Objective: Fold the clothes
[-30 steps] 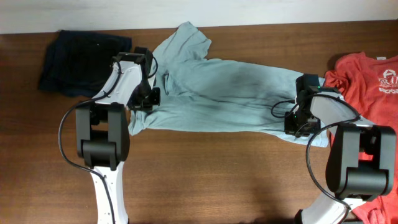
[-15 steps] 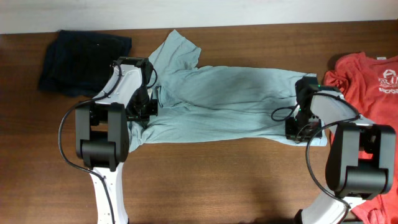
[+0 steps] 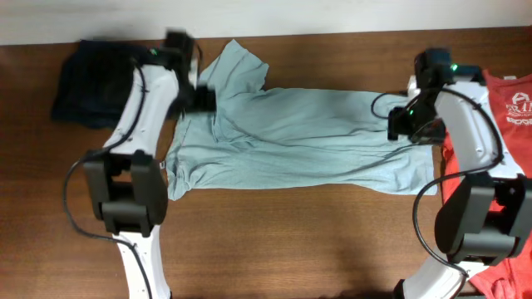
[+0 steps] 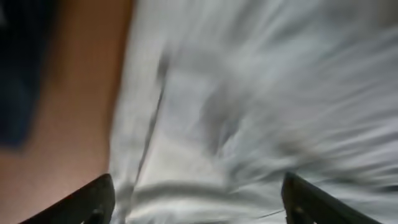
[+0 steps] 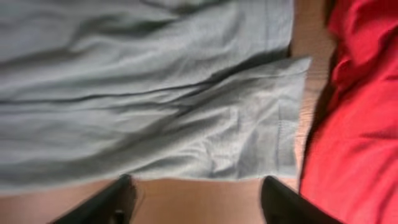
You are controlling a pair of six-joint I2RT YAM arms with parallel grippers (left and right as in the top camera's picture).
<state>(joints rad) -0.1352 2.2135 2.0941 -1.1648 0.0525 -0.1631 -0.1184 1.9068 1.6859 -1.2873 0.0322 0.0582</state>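
White and black, the left arm point(image 3: 150, 104) rises from its base at the near edge of the brown wooden tabletop point(image 3: 291, 241), around 7 o'clock. It stretches far out toward 11 o'clock, with the wrist bent back inward over the shirt's collar end. Its wrist view is blurred, but the two dark fingertips point(image 4: 93, 199) show at the lower corners. The left jaws stand wide apart with nothing between them and only pale cloth beneath.

The right arm point(image 3: 465, 120) reaches from its base near 5 o'clock up toward 2 o'clock, its wrist turned down above the shirt's hem end. Its fingertips point(image 5: 118, 199) also sit far apart. The right jaws are spread and grip nothing, above a strip of bare wood just short of the hem corner.

Between the two arms lies the large pale blue-grey short-sleeved cloth T-shirt point(image 3: 291, 137). It is spread flat in a long band across the middle of the tabletop from 9 to 3 o'clock, with one sleeve pointing toward 11 o'clock. It is creased, and its near edge is fairly straight.

The red T-shirt with white chest print point(image 3: 503, 87) lies at 3 o'clock, just beside the hem and partly under the right arm. Farthest off, at 10 o'clock, a crumpled dark navy garment point(image 3: 91, 83) sits beside the left wrist.
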